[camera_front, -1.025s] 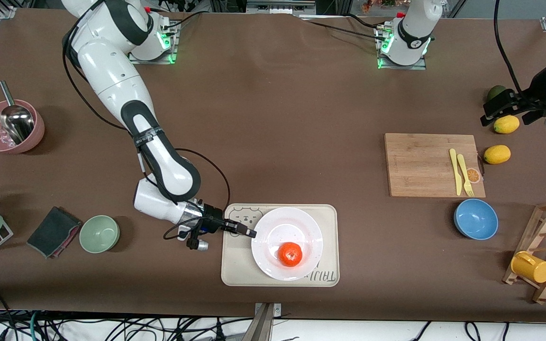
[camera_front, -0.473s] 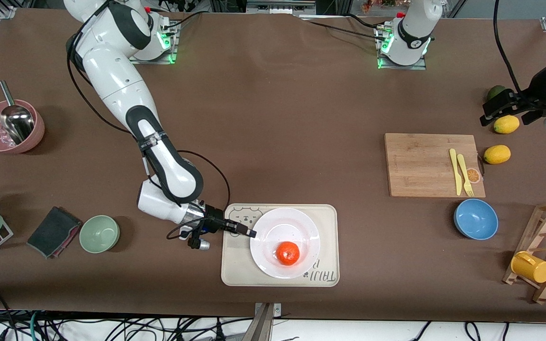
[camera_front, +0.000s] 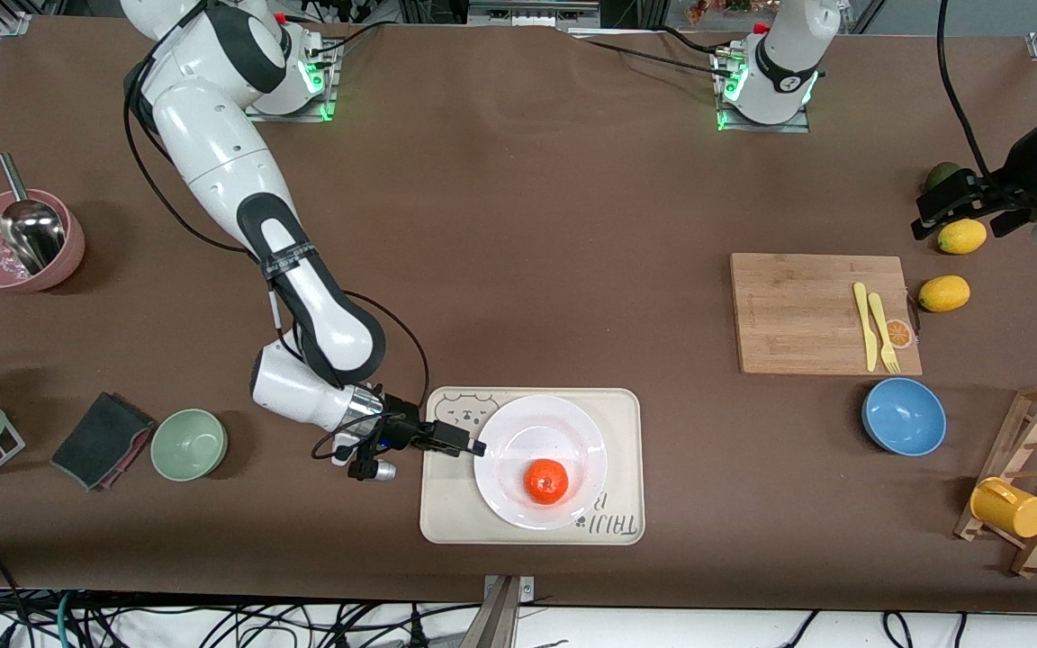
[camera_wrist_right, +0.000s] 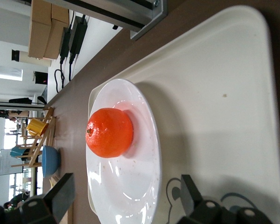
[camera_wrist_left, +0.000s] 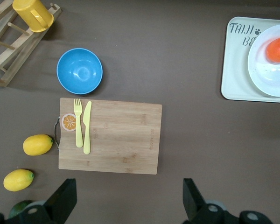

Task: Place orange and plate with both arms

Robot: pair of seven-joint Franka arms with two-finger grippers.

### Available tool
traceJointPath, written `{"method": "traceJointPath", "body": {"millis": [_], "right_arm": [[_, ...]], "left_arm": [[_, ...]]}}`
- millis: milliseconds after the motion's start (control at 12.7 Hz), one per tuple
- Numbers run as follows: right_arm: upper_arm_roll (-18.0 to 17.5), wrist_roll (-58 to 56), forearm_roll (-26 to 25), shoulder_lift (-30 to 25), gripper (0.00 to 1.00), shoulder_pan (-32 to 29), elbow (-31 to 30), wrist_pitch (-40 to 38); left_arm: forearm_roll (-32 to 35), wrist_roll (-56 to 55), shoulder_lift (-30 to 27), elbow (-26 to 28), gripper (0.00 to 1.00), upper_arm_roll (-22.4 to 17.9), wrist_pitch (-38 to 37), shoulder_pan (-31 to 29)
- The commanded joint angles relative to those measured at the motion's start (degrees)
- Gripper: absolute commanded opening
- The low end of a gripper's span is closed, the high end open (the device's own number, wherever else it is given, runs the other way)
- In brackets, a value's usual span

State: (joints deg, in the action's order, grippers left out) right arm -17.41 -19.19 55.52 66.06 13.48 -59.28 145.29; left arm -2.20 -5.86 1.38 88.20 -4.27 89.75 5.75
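Since a second ago the right gripper (camera_front: 473,445) has let go of the plate (camera_front: 508,430), jaws spread; the orange (camera_front: 546,481) sits on it (near the surface's front edge). Left gripper (camera_front: 969,216) waits, jaws spread, over a lemon (camera_front: 961,236).

We see the right tool (camera_front: 473,445) spread at the plate (camera_front: 572,423) rim, low over the tray (camera_front: 446,513), blocking that edge. Above the orange (camera_front: 546,481) nothing stands, and the surface (camera_front: 572,270) between tray and cutting board (camera_front: 798,315) lies bare.

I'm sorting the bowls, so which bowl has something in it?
The pink bowl at the right arm's end of the table: a metal scoop sits in it. The green bowl and blue bowl are empty.
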Motion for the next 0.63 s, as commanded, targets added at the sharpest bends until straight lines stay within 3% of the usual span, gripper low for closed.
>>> {"method": "traceJointPath", "body": {"millis": [0,237,552], "right_arm": [[0.19,0.21,-6.72,-2.6,1.0,-1.96,-0.4,-6.04],[1.76,0.56,-17.43,-7.6,1.0,-6.08,-0.57,-22.71],[9.74,0.65,-25.01,-15.33,1.0,-7.68,-0.66,-44.7]], "left_arm": [[-1.49,0.85,0.82,-1.8,1.0,0.23,-1.25,-0.56],[-1.49,0.85,0.82,-1.8,1.0,0.23,-1.25,-0.56],[-1.49,0.85,0.82,-1.8,1.0,0.14,-1.25,-0.65]]}}
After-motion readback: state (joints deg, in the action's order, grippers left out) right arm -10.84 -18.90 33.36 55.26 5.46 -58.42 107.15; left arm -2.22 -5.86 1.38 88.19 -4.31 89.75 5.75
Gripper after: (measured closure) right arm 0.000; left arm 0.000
